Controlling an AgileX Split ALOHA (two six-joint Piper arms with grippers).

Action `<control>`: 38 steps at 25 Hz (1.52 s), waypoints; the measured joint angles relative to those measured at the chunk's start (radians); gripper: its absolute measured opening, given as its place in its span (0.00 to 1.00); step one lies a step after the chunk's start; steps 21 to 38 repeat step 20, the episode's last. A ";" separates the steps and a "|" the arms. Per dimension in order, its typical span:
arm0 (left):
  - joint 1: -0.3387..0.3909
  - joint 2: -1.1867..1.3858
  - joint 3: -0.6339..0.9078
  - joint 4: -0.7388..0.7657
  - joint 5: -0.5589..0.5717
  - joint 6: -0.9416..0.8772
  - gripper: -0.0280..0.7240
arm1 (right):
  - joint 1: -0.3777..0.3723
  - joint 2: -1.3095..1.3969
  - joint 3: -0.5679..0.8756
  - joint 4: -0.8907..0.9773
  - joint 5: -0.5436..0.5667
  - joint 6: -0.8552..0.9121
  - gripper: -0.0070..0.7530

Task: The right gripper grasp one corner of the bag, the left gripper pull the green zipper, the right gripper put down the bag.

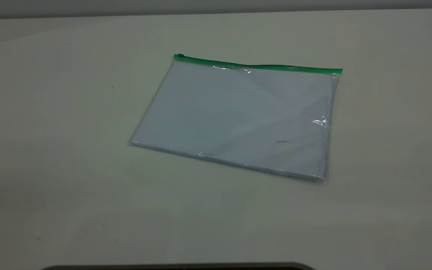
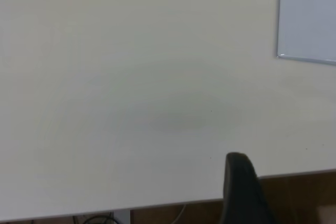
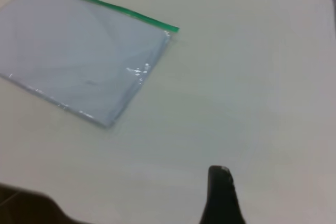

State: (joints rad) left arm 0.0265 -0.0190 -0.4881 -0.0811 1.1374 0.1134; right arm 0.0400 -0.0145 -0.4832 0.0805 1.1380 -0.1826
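Observation:
The bag (image 1: 238, 116) lies flat on the table, clear plastic with white paper inside. Its green zipper (image 1: 257, 66) runs along the far long edge, and the small slider tab (image 1: 179, 56) sits at that edge's left end. The corner (image 1: 338, 71) at the strip's right end lies flat on the table. Neither gripper appears in the exterior view. My right gripper (image 3: 220, 192) shows as a dark tip well apart from the bag (image 3: 79, 56) and its zipper (image 3: 110, 6). The left gripper (image 2: 239, 187) hangs by the table edge, far from a plain bag corner (image 2: 310, 19).
The pale table (image 1: 51, 168) stretches bare on all sides of the bag. A dark rounded edge (image 1: 178, 267) lines the bottom of the exterior view. In the left wrist view the table's edge (image 2: 157, 204) shows, with brown floor beyond.

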 joint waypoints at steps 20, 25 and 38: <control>0.000 0.000 0.000 0.000 0.000 -0.003 0.68 | 0.000 0.000 0.000 -0.065 -0.003 0.094 0.76; 0.000 0.000 0.000 0.000 0.000 -0.003 0.68 | 0.000 0.000 0.000 -0.065 -0.003 0.094 0.76; 0.000 0.000 0.000 0.000 0.000 -0.003 0.68 | 0.000 0.000 0.000 -0.065 -0.003 0.094 0.76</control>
